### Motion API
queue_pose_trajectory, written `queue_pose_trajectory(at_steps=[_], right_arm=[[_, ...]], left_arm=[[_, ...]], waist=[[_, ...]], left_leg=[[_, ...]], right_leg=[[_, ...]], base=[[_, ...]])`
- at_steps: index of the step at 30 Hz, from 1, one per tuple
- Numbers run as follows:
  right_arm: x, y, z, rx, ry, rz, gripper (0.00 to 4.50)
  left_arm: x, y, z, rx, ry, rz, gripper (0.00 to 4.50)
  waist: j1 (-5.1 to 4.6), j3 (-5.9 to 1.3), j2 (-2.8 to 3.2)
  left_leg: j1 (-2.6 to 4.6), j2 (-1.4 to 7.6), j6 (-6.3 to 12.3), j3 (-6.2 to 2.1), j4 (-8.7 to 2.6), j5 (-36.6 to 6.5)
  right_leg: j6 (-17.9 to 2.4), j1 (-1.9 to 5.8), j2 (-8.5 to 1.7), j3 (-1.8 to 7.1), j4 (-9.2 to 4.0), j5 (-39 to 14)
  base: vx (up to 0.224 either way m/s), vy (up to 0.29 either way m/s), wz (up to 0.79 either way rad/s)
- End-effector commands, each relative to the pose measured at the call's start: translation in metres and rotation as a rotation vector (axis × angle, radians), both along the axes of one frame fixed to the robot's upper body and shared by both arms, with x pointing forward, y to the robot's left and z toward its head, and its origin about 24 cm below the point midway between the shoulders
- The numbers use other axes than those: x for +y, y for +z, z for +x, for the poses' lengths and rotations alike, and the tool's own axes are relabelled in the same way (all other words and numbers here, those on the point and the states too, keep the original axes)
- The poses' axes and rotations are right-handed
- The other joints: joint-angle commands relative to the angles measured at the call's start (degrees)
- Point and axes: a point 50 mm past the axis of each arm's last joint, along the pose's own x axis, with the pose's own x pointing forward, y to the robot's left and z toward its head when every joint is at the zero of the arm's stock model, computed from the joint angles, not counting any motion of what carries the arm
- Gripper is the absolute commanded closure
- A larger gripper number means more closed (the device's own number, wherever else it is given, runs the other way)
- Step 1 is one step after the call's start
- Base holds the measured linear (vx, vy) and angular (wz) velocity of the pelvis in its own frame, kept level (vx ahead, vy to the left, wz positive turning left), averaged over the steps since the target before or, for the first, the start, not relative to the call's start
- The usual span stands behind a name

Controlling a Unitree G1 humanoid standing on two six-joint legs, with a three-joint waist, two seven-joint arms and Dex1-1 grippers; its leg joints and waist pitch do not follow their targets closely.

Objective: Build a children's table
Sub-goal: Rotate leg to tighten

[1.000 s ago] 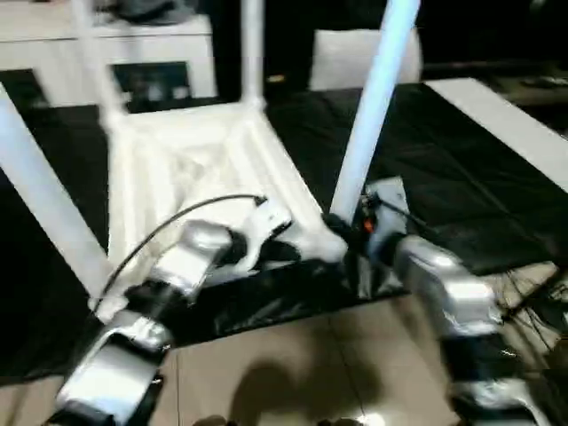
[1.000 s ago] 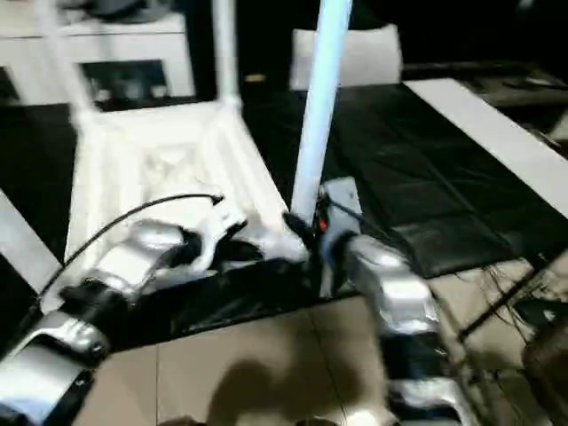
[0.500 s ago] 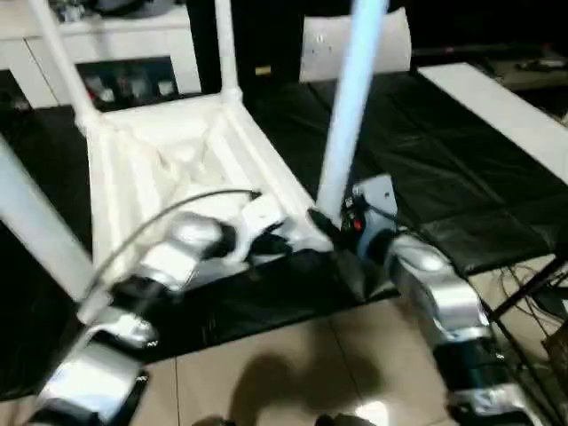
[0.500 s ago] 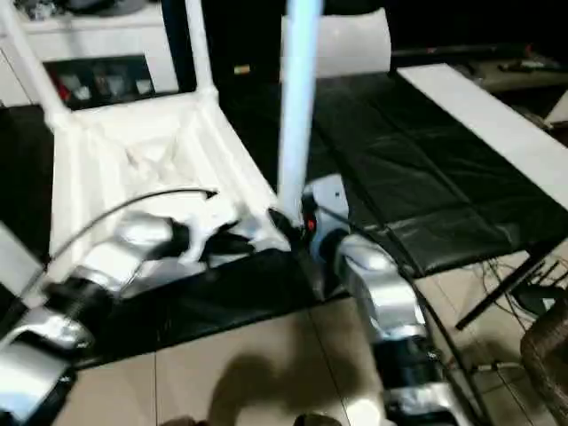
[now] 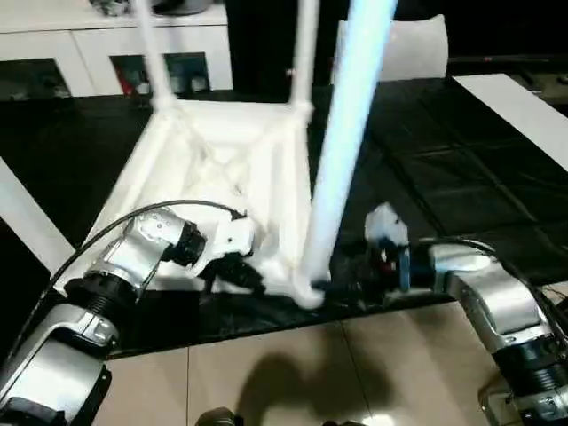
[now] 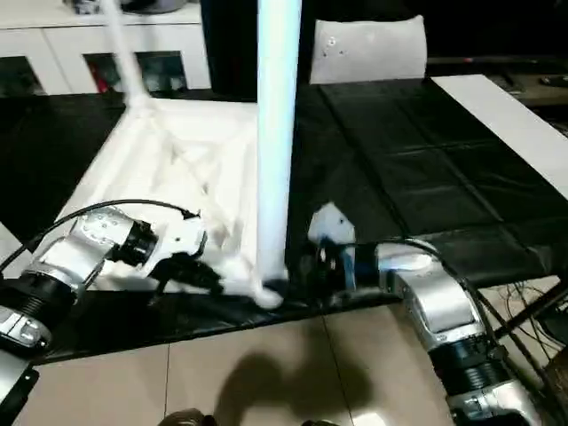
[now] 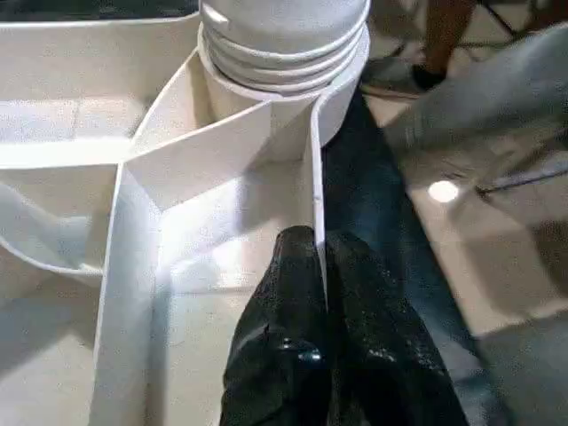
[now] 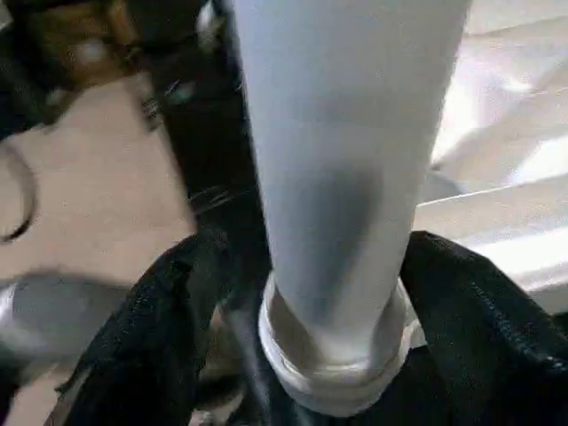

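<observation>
The table top (image 5: 226, 169) lies upside down on a black mat (image 5: 444, 169), with its ribbed underside facing up. Four legs stand in its corner sockets. The near leg (image 5: 342, 133), at about 5 o'clock of the top, rises upright out of the corner socket (image 7: 282, 53) nearest to the robot. Two far legs (image 5: 306, 53) stand at about 11 and 12 o'clock, and another leg (image 5: 27, 222) crosses the picture at 9 o'clock.

The left gripper (image 7: 318, 266) is clenched on a thin rib wall (image 7: 312, 177) of the underside, just beside that near socket; one black finger is on each side of the wall. The right gripper (image 8: 342, 293) is at the foot of the near leg, at about 3 o'clock of it. Its two fingers (image 8: 160, 337) stand on both sides of the tube, but I cannot tell if they press it or only stand around it.

Behind the mat, at 12 o'clock, is a white cabinet (image 5: 89, 53) with glass doors. A white board (image 5: 524, 106) lies at 2 o'clock on the mat
</observation>
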Motion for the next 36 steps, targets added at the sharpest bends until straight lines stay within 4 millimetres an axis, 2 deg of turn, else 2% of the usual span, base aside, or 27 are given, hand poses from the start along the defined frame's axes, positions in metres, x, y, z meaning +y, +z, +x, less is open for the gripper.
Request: queue_pose_trajectory(at_steps=[1, 3, 5, 6, 9, 14, 18, 19, 20, 21, 22, 23, 24, 25, 26, 27, 28, 29, 30, 31, 32, 33, 34, 35, 36], right_arm=[[0.003, 0.002, 0.002, -0.014, 0.074, -0.029, 1.4], [0.003, 0.001, 0.001, -0.001, 0.118, -0.044, 1.65], [0.004, 0.002, 0.001, 0.014, 0.15, -0.044, 1.78], [0.004, 0.002, 0.001, 0.015, 0.153, -0.043, 1.78], [0.005, 0.004, 0.001, 0.034, 0.186, -0.03, 2.07], [0.01, 0.005, -0.005, 0.085, 0.226, 0.008, 2.43], [0.014, 0.006, -0.009, 0.127, 0.194, 0.083, 2.53], [0.017, 0.004, -0.01, 0.134, 0.148, 0.099, 2.54], [0.021, -0.001, -0.009, 0.125, 0.062, 0.106, 2.54], [0.022, -0.002, -0.009, 0.122, 0.031, 0.107, 2.55], [0.025, -0.005, -0.007, 0.107, -0.026, 0.104, 2.55], [0.028, -0.007, -0.004, 0.096, -0.091, 0.101, 2.55], [0.028, -0.007, -0.004, 0.096, -0.091, 0.101, 2.55], [0.037, -0.013, 0.006, 0.109, -0.286, 0.121, 2.55], [0.038, -0.013, 0.006, 0.111, -0.295, 0.122, 2.55], [0.047, -0.017, 0.016, 0.146, -0.484, 0.141, 2.55], [0.051, -0.018, 0.019, 0.163, -0.543, 0.146, 2.56], [0.055, -0.019, 0.022, 0.168, -0.6, 0.148, 2.56], [0.065, -0.021, 0.029, 0.173, -0.718, 0.14, 2.57], [0.069, -0.022, 0.033, 0.172, -0.772, 0.139, 2.57], [0.069, -0.022, 0.033, 0.172, -0.772, 0.139, 2.57], [0.072, -0.023, 0.035, 0.172, -0.803, 0.139, 2.57], [0.077, -0.024, 0.04, 0.169, -0.856, 0.136, 2.57], [0.082, -0.024, 0.047, 0.161, -0.939, 0.127, 2.57], [0.084, -0.023, 0.051, 0.159, -0.985, 0.121, 2.57]], left_arm=[[-0.014, 0.002, -0.005, 0.011, -0.154, 0.038, 4.5], [-0.016, 0.004, -0.005, 0.015, -0.187, 0.044, 4.5], [-0.017, 0.006, -0.005, 0.021, -0.208, 0.047, 4.5], [-0.018, 0.006, -0.005, 0.022, -0.209, 0.048, 4.5], [-0.018, 0.007, -0.004, 0.024, -0.221, 0.054, 4.5], [-0.015, 0.006, -0.002, 0.031, -0.177, 0.057, 4.5], [-0.014, 0.005, 0.003, 0.035, -0.052, 0.017, 4.5], [-0.015, 0.005, 0.006, 0.028, 0.015, -0.007, 4.5], [-0.016, 0.004, 0.01, 0.019, 0.098, -0.034, 4.5], [-0.016, 0.004, 0.011, 0.016, 0.125, -0.043, 4.5], [-0.017, 0.004, 0.013, 0.024, 0.172, -0.061, 4.5], [-0.019, 0.004, 0.014, 0.021, 0.21, -0.077, 4.5], [-0.019, 0.004, 0.014, 0.021, 0.21, -0.077, 4.5], [-0.025, 0.005, 0.02, -0.005, 0.326, -0.104, 4.5], [-0.025, 0.005, 0.02, -0.007, 0.332, -0.105, 4.5], [-0.032, 0.006, 0.026, -0.029, 0.433, -0.126, 4.5], [-0.036, 0.006, 0.028, -0.039, 0.476, -0.14, 4.5], [-0.04, 0.007, 0.031, -0.054, 0.516, -0.151, 4.5], [-0.05, 0.009, 0.036, -0.078, 0.591, -0.175, 4.5], [-0.055, 0.011, 0.038, -0.097, 0.636, -0.191, 4.5], [-0.055, 0.011, 0.038, -0.097, 0.636, -0.191, 4.5], [-0.058, 0.012, 0.04, -0.108, 0.665, -0.201, 4.5], [-0.062, 0.014, 0.041, -0.123, 0.69, -0.209, 4.5], [-0.069, 0.016, 0.044, -0.152, 0.727, -0.222, 4.5], [-0.072, 0.017, 0.045, -0.167, 0.752, -0.228, 4.5]], waist=[[-0.19, -4.04, 0.08], [0.08, -4.06, -0.04], [0.35, -4.19, -0.09], [0.47, -4.24, 0.11], [0.71, -4.38, -0.02], [1.24, -4.34, 0.03], [1.5, -4.28, 0.12], [1.43, -4.25, 0.28], [1.43, -4.16, 0.17], [1.39, -3.94, 0.2], [1.0, -3.94, -0.05], [0.78, -3.79, 0.13], [0.43, -3.63, 0.06], [-0.18, -3.45, 0.17], [-0.76, -3.29, -0.06], [-1.64, -3.25, 0.02], [-2.7, -3.26, 0.03], [-3.6, -3.32, 0.22], [-4.0, -3.35, 0.22], [-4.92, -3.38, 0.2], [-5.14, -3.39, 0.46], [-5.58, -3.57, 0.38], [-5.86, -3.67, 0.46], [-5.82, -3.8, 0.86], [-6.09, -3.82, 0.71]], left_leg=[[1.19, 4.15, 1.1, -1.23, -4.26, -14.59], [1.37, 4.14, 0.94, -1.14, -4.2, -14.49], [1.22, 4.21, 1.33, -1.09, -4.15, -13.31], [1.2, 4.24, 1.42, -1.12, -4.14, -13.0], [1.1, 4.22, 1.8, -1.07, -4.07, -12.09], [1.16, 4.2, 1.68, -1.07, -4.05, -12.29], [1.36, 4.29, 0.8, -1.19, -4.2, -13.51], [1.3, 4.26, 0.65, -1.2, -4.23, -13.8], [1.29, 4.24, 0.53, -1.17, -4.28, -14.05], [1.58, 4.23, -0.23, -1.28, -4.32, -15.21], [1.4, 4.02, -0.74, -1.49, -4.48, -16.54], [1.57, 3.86, -1.11, -1.61, -4.49, -17.56], [1.48, 3.83, -1.27, -1.59, -4.54, -18.13], [1.53, 3.7, -1.91, -1.87, -4.63, -19.53], [1.51, 3.67, -2.24, -1.96, -4.72, -20.19], [1.56, 3.44, -2.91, -2.35, -4.59, -22.28], [1.19, 3.21, -3.5, -2.73, -4.53, -23.24], [1.51, 3.02, -3.51, -2.77, -4.25, -24.04], [1.72, 2.95, -3.23, -2.75, -4.08, -24.42], [1.64, 2.88, -3.06, -2.81, -3.98, -24.72], [1.57, 2.82, -2.87, -2.86, -3.91, -24.88], [1.66, 2.75, -2.07, -2.69, -3.85, -24.68], [1.4, 2.85, -1.38, -2.64, -3.94, -23.37], [1.28, 2.99, -0.99, -2.65, -4.11, -22.47], [1.06, 3.13, -1.11, -2.6, -4.2, -22.14]], right_leg=[[-10.33, 2.66, -5.15, 3.9, -3.85, -19.85], [-10.46, 2.51, -5.12, 3.94, -3.86, -19.81], [-10.78, 2.72, -5.16, 3.95, -3.59, -18.34], [-10.83, 2.72, -5.15, 3.94, -3.51, -17.81], [-11.31, 2.81, -5.11, 3.93, -3.21, -15.6], [-10.71, 2.84, -5.18, 3.9, -3.49, -17.56], [-10.34, 2.71, -5.21, 3.87, -3.66, -18.69], [-10.31, 2.74, -5.19, 3.86, -3.66, -19.04], [-10.04, 2.68, -5.17, 3.85, -3.83, -19.66], [-9.68, 2.37, -5.41, 3.91, -4.04, -21.61], [-8.66, 2.74, -5.41, 3.62, -4.35, -24.74], [-7.51, 2.58, -5.46, 3.48, -4.75, -27.51], [-6.96, 2.56, -5.43, 3.48, -4.97, -28.72], [-5.97, 2.55, -5.4, 3.22, -5.29, -31.3], [-5.63, 2.45, -5.28, 3.09, -5.42, -32.35], [-4.49, 2.51, -5.41, 2.51, -5.72, -35.25], [-3.16, 2.79, -5.46, 1.87, -6.06, -37.25], [-2.05, 2.6, -5.45, 1.45, -6.65, -38.27], [-1.89, 2.4, -5.51, 1.38, -6.97, -38.4], [-2.39, 2.27, -5.45, 1.24, -6.92, -37.57], [-2.27, 2.39, -5.42, 1.11, -6.98, -37.48], [-2.45, 2.31, -5.33, 1.18, -7.19, -36.21], [-3.49, 2.38, -5.48, 1.47, -6.93, -33.63], [-4.37, 2.5, -5.32, 1.61, -6.64, -31.06], [-5.08, 2.43, -5.33, 1.84, -6.33, -29.56]], base=[[0.0, 0.0, 0.0], [0.0, 0.0, 0.0], [0.0, 0.0, 0.0], [0.0, 0.0, 0.0], [0.0, 0.0, 0.0], [0.0, 0.0, 0.0], [0.0, 0.0, 0.0], [0.0, 0.0, 0.0], [0.0, 0.0, 0.0], [0.0, 0.0, 0.0], [0.0, 0.0, 0.0], [0.0, 0.0, 0.0], [0.0, 0.0, 0.0], [0.0, 0.0, 0.0], [0.0, 0.0, 0.0], [0.0, 0.0, 0.0], [0.0, 0.0, 0.0], [0.0, 0.0, 0.0], [0.0, 0.0, 0.0], [0.0, 0.0, 0.0], [0.0, 0.0, 0.0], [0.0, 0.0, 0.0], [0.0, 0.0, 0.0], [0.0, 0.0, 0.0], [0.0, 0.0, 0.0]])
